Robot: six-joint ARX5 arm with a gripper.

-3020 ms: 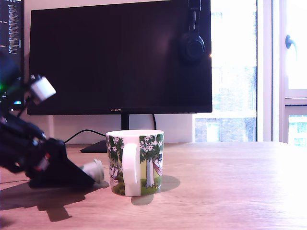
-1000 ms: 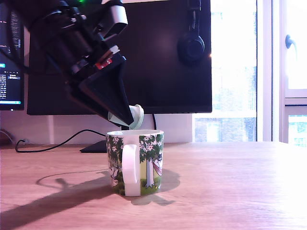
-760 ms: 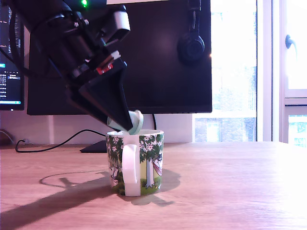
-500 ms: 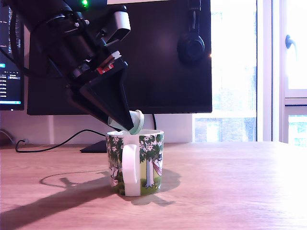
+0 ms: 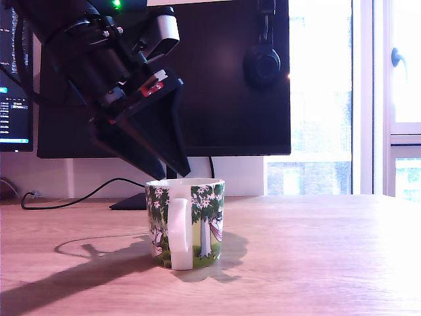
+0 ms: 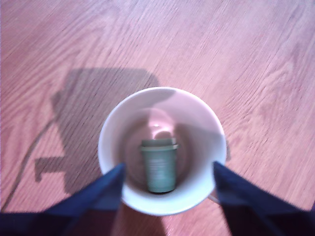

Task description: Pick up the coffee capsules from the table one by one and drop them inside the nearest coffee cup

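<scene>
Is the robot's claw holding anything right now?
No, nothing. The gripper is open above the cup, and the coffee capsule sits loose inside the cup, between the fingers but not touching them.

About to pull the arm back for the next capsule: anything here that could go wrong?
The open gripper hangs over the coffee cup, its fingers straddling the rim; a sideways retreat could clip or tip it, so lift first. The capsule already lies inside the cup. No other capsule is in view, so the next target is unknown.
</scene>
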